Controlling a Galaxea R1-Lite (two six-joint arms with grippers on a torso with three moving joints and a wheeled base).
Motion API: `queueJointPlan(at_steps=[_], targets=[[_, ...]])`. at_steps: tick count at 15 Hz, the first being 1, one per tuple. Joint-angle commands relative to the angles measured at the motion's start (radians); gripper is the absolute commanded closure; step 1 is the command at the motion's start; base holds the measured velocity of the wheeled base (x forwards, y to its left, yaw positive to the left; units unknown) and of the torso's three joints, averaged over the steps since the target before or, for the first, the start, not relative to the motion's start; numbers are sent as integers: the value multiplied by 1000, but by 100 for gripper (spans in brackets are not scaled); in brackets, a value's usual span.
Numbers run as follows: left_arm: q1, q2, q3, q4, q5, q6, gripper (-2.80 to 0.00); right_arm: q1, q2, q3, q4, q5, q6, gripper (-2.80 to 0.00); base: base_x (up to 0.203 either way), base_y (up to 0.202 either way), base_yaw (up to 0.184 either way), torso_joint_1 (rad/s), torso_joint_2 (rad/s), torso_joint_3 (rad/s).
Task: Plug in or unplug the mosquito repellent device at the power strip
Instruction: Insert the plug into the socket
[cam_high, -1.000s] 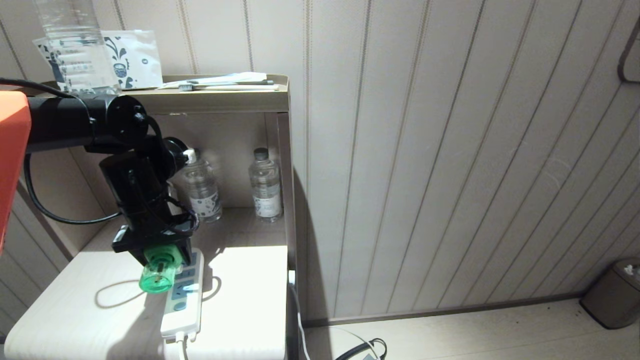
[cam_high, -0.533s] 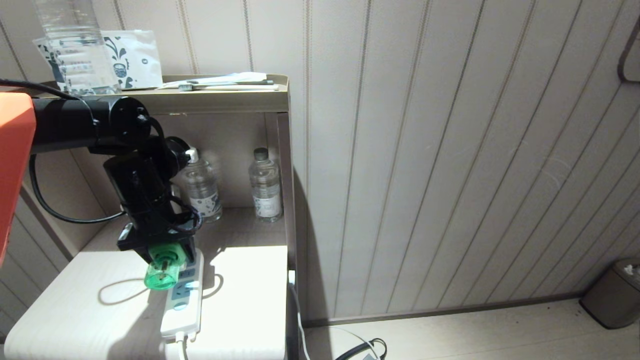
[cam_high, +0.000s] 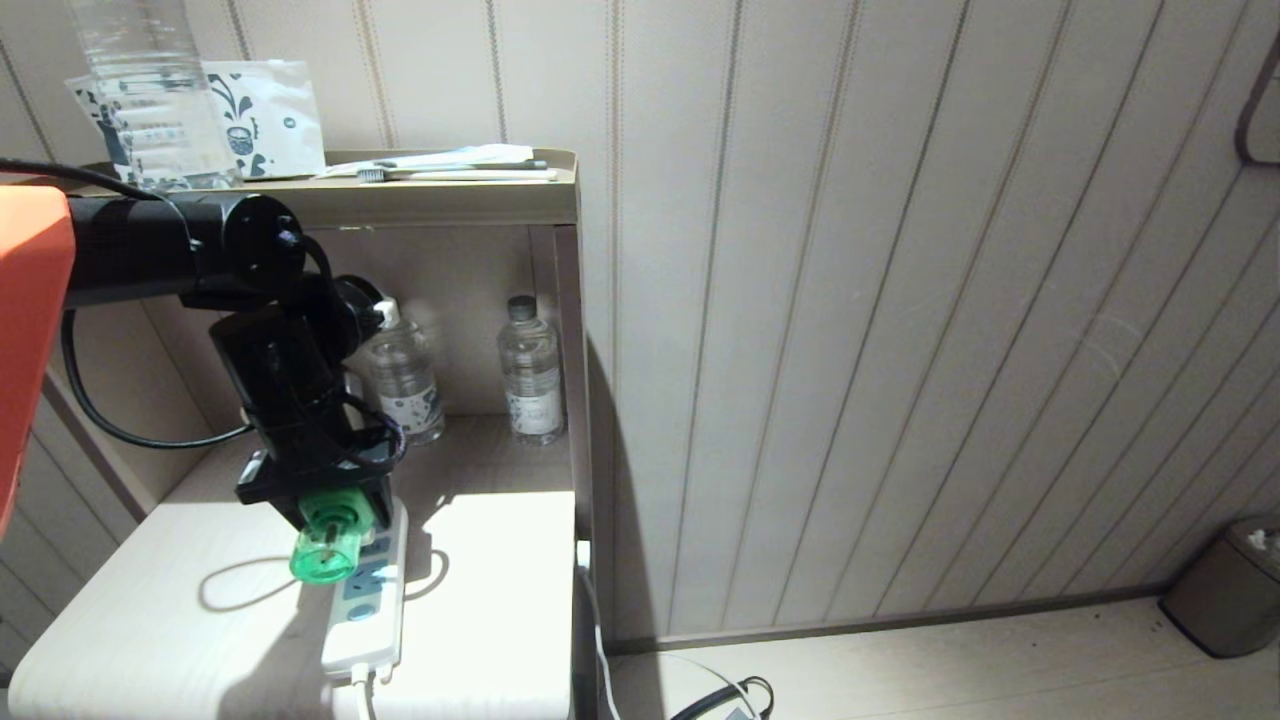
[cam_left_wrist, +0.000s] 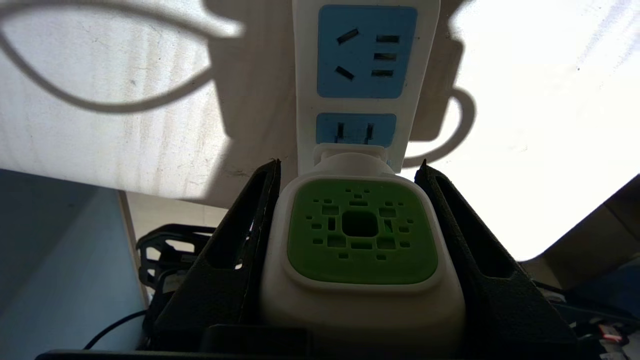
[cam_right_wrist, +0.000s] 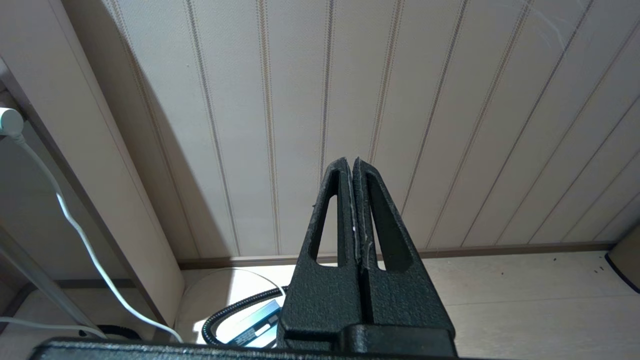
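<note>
Repellent device (cam_left_wrist: 362, 235): white body, green perforated centre, translucent green bottle (cam_high: 325, 552). Power strip (cam_left_wrist: 367, 55): white w/ pale blue socket faces. Gripper fingers (cam_left_wrist: 240, 250): black. Wall (cam_high: 900, 300): beige, thin vertical stripes.

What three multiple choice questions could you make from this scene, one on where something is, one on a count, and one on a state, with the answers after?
1. Where does the power strip lie?
A. on the floor
B. on the white tabletop
C. on the top shelf

2. How many clear water bottles stand in the niche behind the strip?
A. two
B. four
C. none

3. What is the left claw doing?
A. hanging open and empty
B. closed on the power strip's cable
C. closed on the mosquito repellent device

Answers: B, the strip rests on the sunlit tabletop; A, one bottle and another stand there; C, the black fingers press both sides of the device.
</note>
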Motion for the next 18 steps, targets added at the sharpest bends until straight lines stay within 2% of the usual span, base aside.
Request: queueJointPlan(at_steps=[1, 7, 18], targets=[[-3, 3, -1, 1, 0, -5, 0, 0, -1, 0, 0, 0, 0, 0, 0, 0, 0, 0, 0, 0], [-19, 11, 0, -1, -3, -11, 0, 0, -1, 0, 0, 0, 0, 0, 0, 0, 0, 0, 0, 0], [2, 19, -2, -15, 5, -1, 0, 0, -1, 0, 0, 0, 0, 0, 0, 0, 0, 0, 0, 0]])
